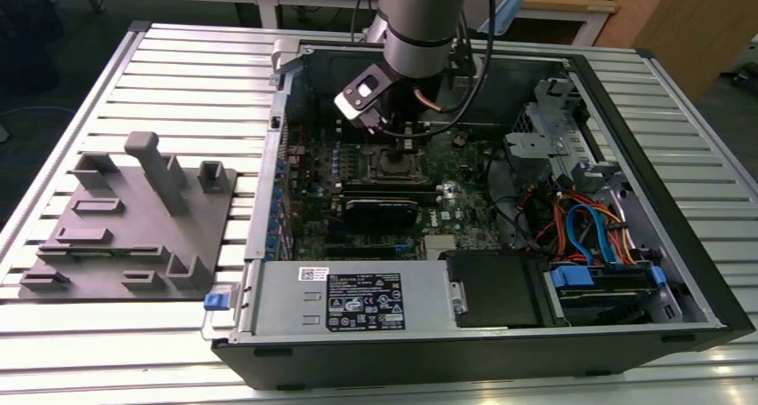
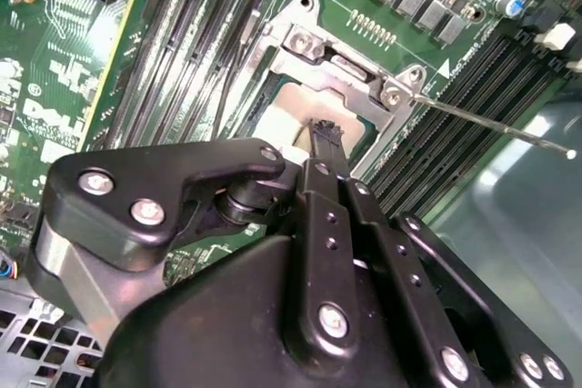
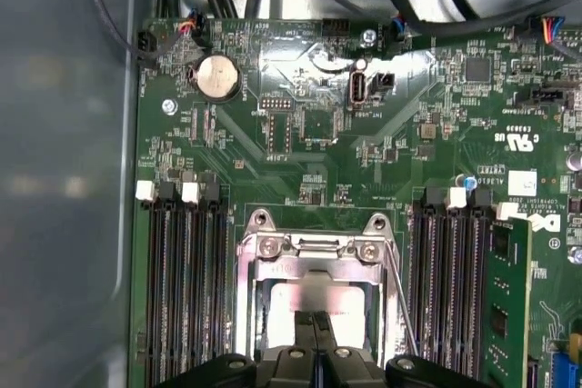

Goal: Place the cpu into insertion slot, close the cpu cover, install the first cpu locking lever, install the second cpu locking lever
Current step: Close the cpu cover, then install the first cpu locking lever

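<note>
The gripper [image 3: 315, 341], jaws clenched empty, tips at the cpu [image 3: 305, 299] seated in the insertion slot [image 1: 391, 163], framed by the cpu cover [image 3: 314, 247]. Memory slots [image 3: 182, 288] crowd both sides, and a locking lever [image 2: 491, 124] juts free.

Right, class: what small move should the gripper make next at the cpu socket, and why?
Probably ease the gripper sideways to the locking lever. The cpu cover already lies down over the cpu, the gripper is shut and holds nothing, and that thin lever rod juts out over the memory slots, apparently unlatched.
</note>
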Action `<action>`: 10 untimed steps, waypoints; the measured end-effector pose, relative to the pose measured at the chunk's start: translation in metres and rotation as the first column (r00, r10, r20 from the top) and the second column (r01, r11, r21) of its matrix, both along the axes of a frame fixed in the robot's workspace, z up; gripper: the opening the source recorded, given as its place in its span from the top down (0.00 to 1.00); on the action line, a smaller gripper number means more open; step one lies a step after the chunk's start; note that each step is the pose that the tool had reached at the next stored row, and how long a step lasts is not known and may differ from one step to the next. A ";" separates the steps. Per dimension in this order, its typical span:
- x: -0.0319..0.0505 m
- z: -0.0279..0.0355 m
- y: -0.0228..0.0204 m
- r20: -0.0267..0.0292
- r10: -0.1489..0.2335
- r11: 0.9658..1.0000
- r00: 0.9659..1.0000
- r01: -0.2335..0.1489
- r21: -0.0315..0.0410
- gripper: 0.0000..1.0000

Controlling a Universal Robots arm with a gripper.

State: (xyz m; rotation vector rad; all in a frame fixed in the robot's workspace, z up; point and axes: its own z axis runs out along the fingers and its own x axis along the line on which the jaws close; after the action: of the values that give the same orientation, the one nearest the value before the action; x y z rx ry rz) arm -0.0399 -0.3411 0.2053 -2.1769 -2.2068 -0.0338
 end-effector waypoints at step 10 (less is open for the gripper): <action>0.0010 0.0008 0.0000 0.000 0.000 1.000 1.000 0.000 0.000 0.89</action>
State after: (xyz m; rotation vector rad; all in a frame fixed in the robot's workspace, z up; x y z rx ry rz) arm -0.0389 -0.3411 0.2061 -2.1769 -2.2068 -0.0336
